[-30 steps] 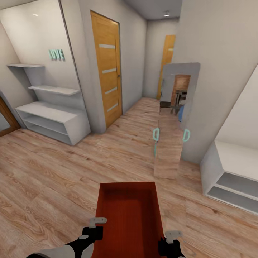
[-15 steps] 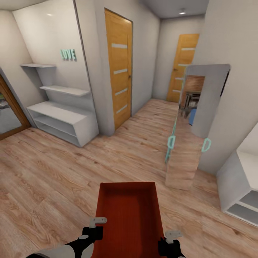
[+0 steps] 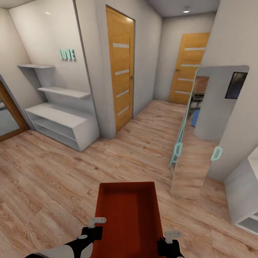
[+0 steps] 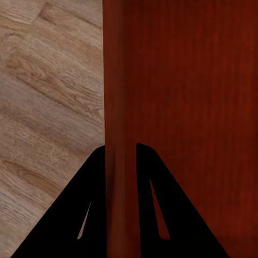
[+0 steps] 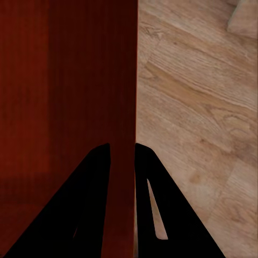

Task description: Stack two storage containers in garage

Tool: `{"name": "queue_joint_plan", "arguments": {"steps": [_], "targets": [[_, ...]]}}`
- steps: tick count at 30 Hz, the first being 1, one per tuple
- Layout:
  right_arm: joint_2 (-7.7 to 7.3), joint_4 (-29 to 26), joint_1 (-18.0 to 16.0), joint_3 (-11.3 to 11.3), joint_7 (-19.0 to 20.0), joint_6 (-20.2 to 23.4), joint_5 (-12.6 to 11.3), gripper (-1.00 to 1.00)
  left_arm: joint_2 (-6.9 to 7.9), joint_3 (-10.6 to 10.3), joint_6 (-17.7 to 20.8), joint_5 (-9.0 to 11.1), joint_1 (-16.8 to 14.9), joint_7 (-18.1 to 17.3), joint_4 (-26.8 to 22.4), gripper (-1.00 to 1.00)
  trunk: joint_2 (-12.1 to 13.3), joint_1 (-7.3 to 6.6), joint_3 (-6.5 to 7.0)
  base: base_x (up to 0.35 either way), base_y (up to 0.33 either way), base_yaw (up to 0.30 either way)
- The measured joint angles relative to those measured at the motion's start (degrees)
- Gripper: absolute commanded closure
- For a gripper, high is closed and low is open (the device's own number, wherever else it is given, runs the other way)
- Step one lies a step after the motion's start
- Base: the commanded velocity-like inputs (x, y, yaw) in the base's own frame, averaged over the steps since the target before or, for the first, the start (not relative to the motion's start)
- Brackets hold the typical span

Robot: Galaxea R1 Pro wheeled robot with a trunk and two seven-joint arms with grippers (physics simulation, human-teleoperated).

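One orange-red storage container (image 3: 127,215) hangs in front of me over a light wood-plank floor, held level between both arms. My left gripper (image 3: 94,229) is shut on its left wall, and the left wrist view has that red wall (image 4: 121,134) pinched between the two black fingers (image 4: 91,215). My right gripper (image 3: 168,243) is shut on the right wall, which runs between its fingers (image 5: 91,215) as a red edge (image 5: 123,107) in the right wrist view. The container's inside is bare. This is a hallway with plank flooring, not the garage.
White open shelving (image 3: 61,122) stands at the left wall under teal letters. An orange wooden door (image 3: 122,71) is ahead left and another door (image 3: 188,68) ends the corridor. A tall leaning mirror (image 3: 204,136) stands at the right, beside a white cabinet (image 3: 247,193).
The whole view has swung and moved forward: the mirror and right cabinet have slid rightward and the far door has come into fuller view. The container and both grippers hold the same pose.
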Motion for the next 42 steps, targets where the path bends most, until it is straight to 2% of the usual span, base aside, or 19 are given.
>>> {"name": "queue_joint_plan", "arguments": {"steps": [13,28,42], "targets": [[0.01,0.02,0.03,0.02,-0.04,-0.01,-0.05,1.0,-0.03,-0.12,0.02,0.15,-0.01,0.02,0.02,1.0,0.0,0.0,0.0,0.317,0.064,-0.006],[-0.05,0.02,0.01,0.05,0.01,0.0,-0.08,1.0,-0.08,-0.21,0.0,0.29,-0.02,0.05,0.04,1.0,0.0,0.0,0.0,0.313,0.173,-0.223],[0.0,0.06,0.0,0.09,-0.05,-0.01,-0.09,1.0,-0.02,-0.1,-0.01,0.16,-0.01,0.02,0.05,1.0,0.0,0.0,0.0,0.312,0.179,-0.011]]}}
